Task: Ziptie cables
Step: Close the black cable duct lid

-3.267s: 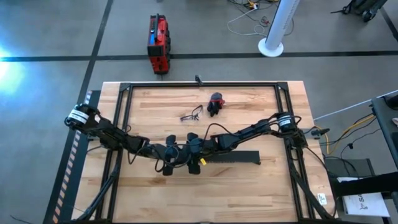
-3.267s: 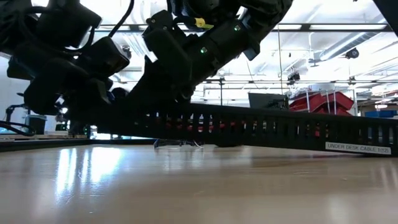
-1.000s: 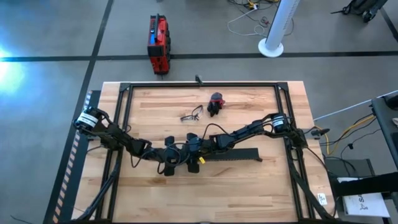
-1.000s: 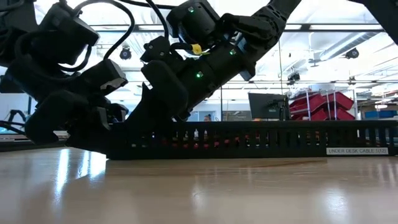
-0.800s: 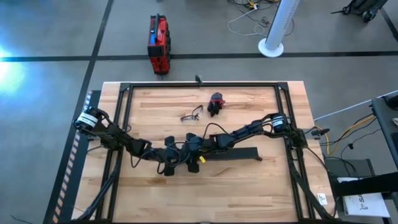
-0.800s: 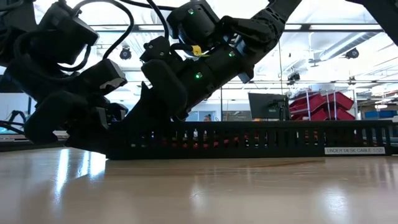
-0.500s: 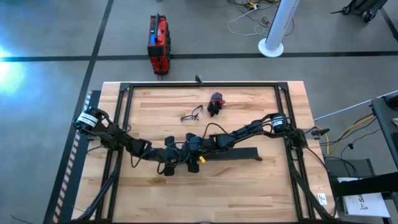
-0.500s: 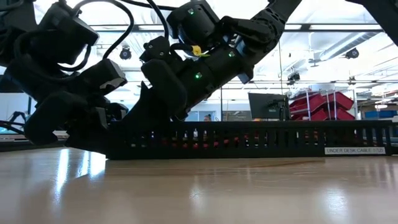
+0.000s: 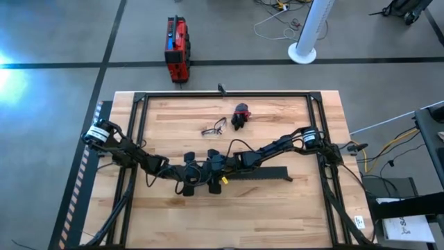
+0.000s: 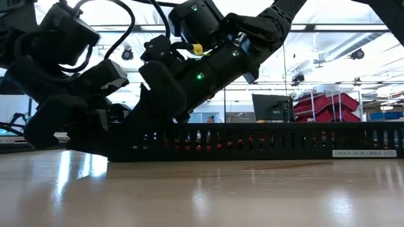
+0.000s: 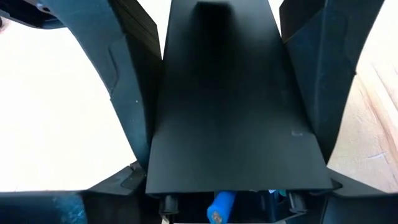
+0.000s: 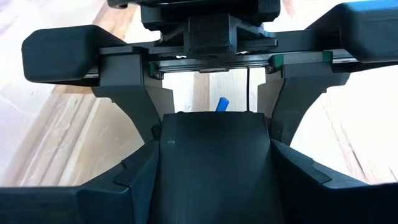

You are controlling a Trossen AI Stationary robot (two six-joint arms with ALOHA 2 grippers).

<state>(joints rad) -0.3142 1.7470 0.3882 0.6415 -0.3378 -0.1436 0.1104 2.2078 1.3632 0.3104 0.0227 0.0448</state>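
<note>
Our left gripper (image 9: 189, 175) and right gripper (image 9: 216, 171) clamp the duct (image 10: 252, 140); uneven pulling could spill cables (image 11: 222, 205).

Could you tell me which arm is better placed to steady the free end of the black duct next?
Probably the right. Both the left gripper and right gripper clamp the duct at one end, but the right arm runs alongside its free end.

Your two arms are matte black with blocky segments, each with a white band near its base. Black cables loop along them; small green lights and a yellow tag mark the right arm (image 10: 208, 57).
</note>
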